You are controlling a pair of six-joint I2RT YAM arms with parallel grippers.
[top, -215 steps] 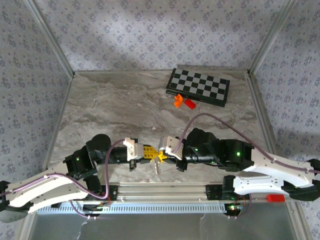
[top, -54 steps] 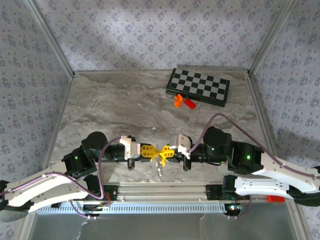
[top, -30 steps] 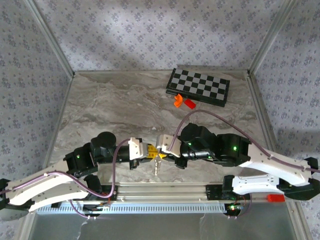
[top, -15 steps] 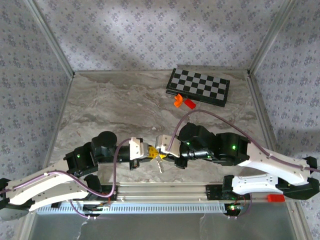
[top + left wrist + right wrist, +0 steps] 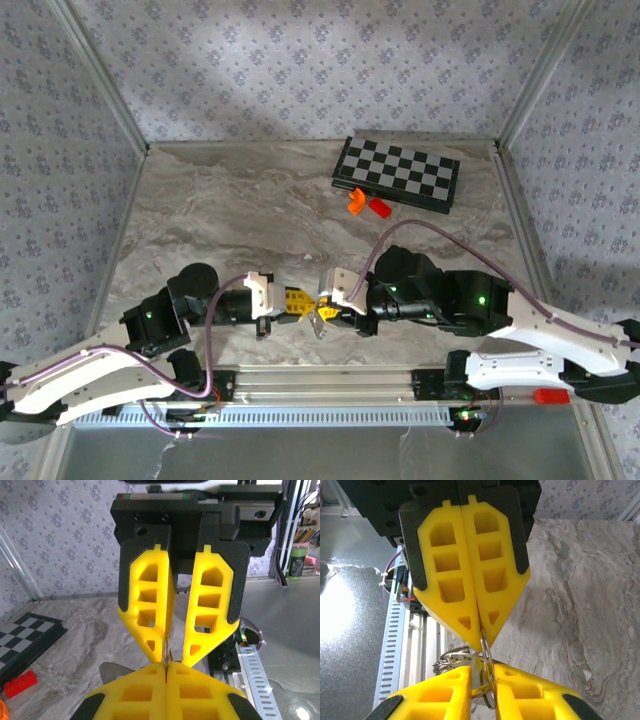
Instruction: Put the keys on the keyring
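My two yellow-fingered grippers meet tip to tip near the table's front edge. The left gripper (image 5: 296, 300) (image 5: 165, 666) is shut on the thin metal keyring (image 5: 487, 655) (image 5: 167, 647), held edge-on above the table. The right gripper (image 5: 323, 303) (image 5: 483, 672) faces it with its jaws slightly apart, the keyring standing in the gap close to one finger. A cluster of smaller rings (image 5: 451, 661) hangs off the keyring to the side. The silver keys (image 5: 318, 324) dangle below the two grippers.
A folded chessboard (image 5: 398, 173) lies at the back right, with an orange piece (image 5: 356, 203) and a red piece (image 5: 379, 207) in front of it. The metal rail (image 5: 330, 380) with the arm bases runs just in front of the grippers. Marbled tabletop (image 5: 230, 220) stretches behind.
The right gripper's jaws have parted from shut to slightly open around the keyring. Both arms have shifted a little; the keys still hang between them.
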